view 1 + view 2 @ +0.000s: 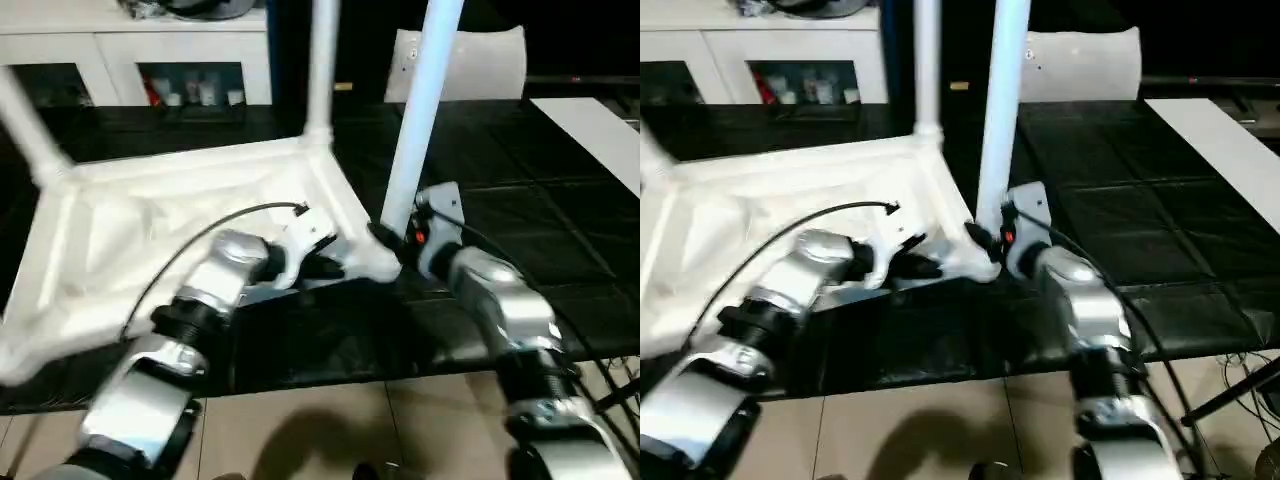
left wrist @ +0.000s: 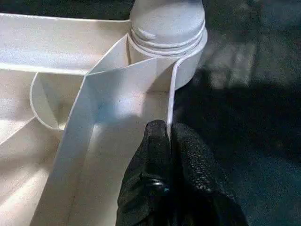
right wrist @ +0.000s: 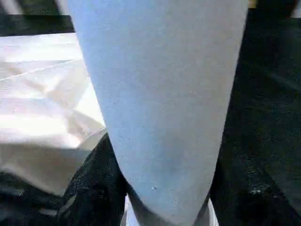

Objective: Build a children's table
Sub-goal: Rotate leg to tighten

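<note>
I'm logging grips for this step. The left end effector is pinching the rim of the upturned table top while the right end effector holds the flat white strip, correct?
Not quite. The left end effector does pinch the rim of the table top, but the right end effector holds a table leg standing at the near corner socket, as the right wrist view shows. The flat white strip lies untouched on the dark mat.

Readable text: none in any view.
Table top (image 1: 180, 215): plain white plastic, no label or number that can be read.
Leg (image 1: 415, 120): plain white, unmarked.
Items on the shelf (image 1: 195, 92): too small and blurred to read.
</note>
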You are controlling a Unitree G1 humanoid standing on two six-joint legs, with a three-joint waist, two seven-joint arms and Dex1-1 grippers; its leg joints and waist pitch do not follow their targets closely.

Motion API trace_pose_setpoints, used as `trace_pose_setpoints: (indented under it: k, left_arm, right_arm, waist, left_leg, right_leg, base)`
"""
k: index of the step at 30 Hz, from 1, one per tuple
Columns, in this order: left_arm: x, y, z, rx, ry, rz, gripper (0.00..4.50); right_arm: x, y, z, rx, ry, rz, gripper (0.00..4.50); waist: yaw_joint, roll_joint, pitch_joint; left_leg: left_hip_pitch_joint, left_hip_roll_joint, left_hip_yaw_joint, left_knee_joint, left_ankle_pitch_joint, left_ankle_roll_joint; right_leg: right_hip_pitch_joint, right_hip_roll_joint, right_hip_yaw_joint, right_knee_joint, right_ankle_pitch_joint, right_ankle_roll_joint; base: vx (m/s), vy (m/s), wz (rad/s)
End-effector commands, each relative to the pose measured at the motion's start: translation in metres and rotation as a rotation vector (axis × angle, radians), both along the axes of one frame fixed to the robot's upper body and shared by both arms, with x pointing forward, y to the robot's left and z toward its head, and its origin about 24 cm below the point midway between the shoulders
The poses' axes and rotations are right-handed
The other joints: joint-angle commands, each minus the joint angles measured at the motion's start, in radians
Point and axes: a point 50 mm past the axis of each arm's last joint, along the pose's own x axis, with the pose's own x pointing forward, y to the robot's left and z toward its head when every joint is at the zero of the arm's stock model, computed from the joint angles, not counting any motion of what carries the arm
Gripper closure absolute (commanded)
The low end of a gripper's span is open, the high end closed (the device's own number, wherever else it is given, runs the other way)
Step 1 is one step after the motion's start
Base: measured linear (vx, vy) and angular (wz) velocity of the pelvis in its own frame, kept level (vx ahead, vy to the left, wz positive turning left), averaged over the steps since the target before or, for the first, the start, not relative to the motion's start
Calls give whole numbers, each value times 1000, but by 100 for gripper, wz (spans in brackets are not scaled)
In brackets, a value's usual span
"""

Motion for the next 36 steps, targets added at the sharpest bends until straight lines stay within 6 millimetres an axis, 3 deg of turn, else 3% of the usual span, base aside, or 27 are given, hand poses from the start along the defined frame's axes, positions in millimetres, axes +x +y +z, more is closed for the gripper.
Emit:
trace_pose_setpoints:
  k: [1, 3, 4, 8, 10, 11, 13, 16, 20, 22, 26, 31, 36]
  left_arm:
    - [12, -14, 30, -90, -120, 76, 450]
    - [13, -15, 31, -86, -133, 105, 450]
    - [13, -15, 31, -83, -138, 105, 450]
    - [9, -16, 30, -70, -151, 52, 450]
    - [6, -12, 28, -63, -139, 13, 450]
    - [5, -11, 27, -61, -137, 9, 450]
    - [3, -6, 25, -48, -132, -29, 450]
    - [-1, 2, 21, -26, -127, -93, 450]
    - [-5, 10, 16, 8, -125, -172, 450]
    - [-12, 19, 15, 27, -111, -300, 450]
    - [-16, 25, 15, 61, -89, -390, 450]
    - [-21, 34, 16, 114, -64, -532, 450]
    - [-28, 37, 17, 150, -23, -662, 450]
  right_arm:
    - [-6, 40, -10, 18, 54, 98, 254]
    - [-7, 50, -8, 5, 29, 108, 254]
    - [-7, 51, -8, 7, 25, 98, 220]
    - [-9, 49, -5, 33, -6, 77, 177]
    - [-10, 43, -3, 41, -32, 89, 151]
    - [-11, 41, -3, 44, -35, 91, 142]
    - [-13, 33, 0, 55, -64, 116, 130]
    - [-17, 18, 2, 46, -86, 168, 103]
    - [-23, 3, 1, 15, -104, 246, 72]
    - [-32, -17, 0, -24, -101, 372, 53]
    - [-38, -29, 3, -40, -84, 470, 12]
    - [-46, -47, 8, -47, -11, 641, 3]
    - [-50, -53, 7, -143, 18, 790, 3]
  waist:
    - [10, -8, -86]
    - [12, -7, -86]
    - [14, -6, -85]
    - [14, -7, -81]
    - [14, -6, -80]
    - [15, 1, -80]
    - [14, -2, -81]
    - [13, 1, -81]
    - [16, -2, -80]
    - [19, -6, -78]
    - [29, -7, -77]
    - [51, -4, -74]
    - [67, -6, -76]
  left_leg:
    - [-20, -16, 15, -53, -66, 80]
    - [-17, -13, 16, -54, -48, 90]
    - [-15, -12, 17, -56, -50, 95]
    - [-11, -10, 18, -58, -83, 99]
    - [-10, -10, 18, -59, -96, 96]
    - [-9, -10, 18, -60, -98, 95]
    - [-10, -7, 17, -60, -98, 102]
    - [-10, -7, 16, -60, -97, 106]
    - [-9, -6, 18, -59, -114, 112]
    - [-9, -7, 20, -59, -127, 114]
    - [-7, -6, 19, -59, -137, 109]
    - [1, 1, 20, -61, -160, 105]
    - [-2, 0, 21, -59, -143, 91]
  right_leg:
    - [83, -43, 44, -71, -356, -67]
    - [82, -43, 48, -63, -305, -95]
    - [83, -44, 50, -62, -288, -108]
    - [83, -47, 52, -64, -307, -117]
    - [83, -47, 53, -67, -326, -110]
    - [84, -48, 53, -67, -324, -110]
    - [86, -47, 55, -65, -300, -113]
    - [86, -46, 56, -60, -271, -133]
    - [86, -47, 58, -62, -282, -130]
    - [86, -47, 57, -66, -310, -123]
    - [83, -48, 54, -71, -364, -106]
    - [78, -48, 54, -74, -394, -98]
    - [79, -50, 53, -73, -404, -89]
  base:
    - [0, 0, 0]
    - [0, 0, 0]
    - [0, 0, 0]
    - [0, 0, 0]
    - [0, 0, 0]
    - [0, 0, 0]
    - [0, 0, 0]
    - [0, 0, 0]
    - [0, 0, 0]
    - [0, 0, 0]
    - [0, 0, 0]
    - [0, 0, 0]
    - [0, 0, 0]
